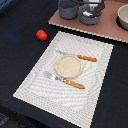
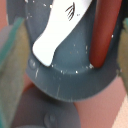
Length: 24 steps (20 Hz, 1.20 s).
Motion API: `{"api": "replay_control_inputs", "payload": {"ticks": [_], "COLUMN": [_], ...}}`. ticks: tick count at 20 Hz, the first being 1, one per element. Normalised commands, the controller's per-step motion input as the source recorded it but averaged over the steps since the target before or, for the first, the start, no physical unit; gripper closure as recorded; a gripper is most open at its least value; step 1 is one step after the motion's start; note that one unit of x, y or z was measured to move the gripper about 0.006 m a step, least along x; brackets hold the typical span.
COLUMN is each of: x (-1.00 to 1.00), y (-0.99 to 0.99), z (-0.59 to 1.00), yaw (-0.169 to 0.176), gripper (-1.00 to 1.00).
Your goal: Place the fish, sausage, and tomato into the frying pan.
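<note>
The tomato [image 1: 41, 34], a small red ball, lies on the dark table towards the exterior view's left, far from the pan. The frying pan [image 1: 90, 18] stands on the pink board at the back, with my gripper [image 1: 93, 6] right above it. In the wrist view the white fish [image 2: 56, 31] and the dark red sausage [image 2: 102, 36] lie side by side inside the blue-grey pan [image 2: 70, 77]. Two fingers show at the picture's side edges. The jaws stand wide apart and hold nothing.
A taller grey pot [image 1: 68, 9] stands next to the pan, and a pale bowl [image 1: 123, 17] is at the exterior view's right. A striped placemat [image 1: 35, 82] carries a tan plate [image 1: 68, 65], a knife [image 1: 79, 57] and a fork [image 1: 65, 80] with orange handles.
</note>
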Motion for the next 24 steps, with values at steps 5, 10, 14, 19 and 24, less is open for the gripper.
{"api": "replay_control_inputs", "payload": {"ticks": [5,10,14,19,24], "x": [-0.41,-0.5,-0.61,-0.66,-0.72], "y": [-0.64,-0.63,-0.6,-0.59,-0.54], "z": [0.54,0.12,-0.09,-0.22,-0.3], "yaw": [-0.025,-0.017,-0.03,-0.045,-0.075], "gripper": [-1.0,-1.0,-1.0,-1.0,-1.0]}}
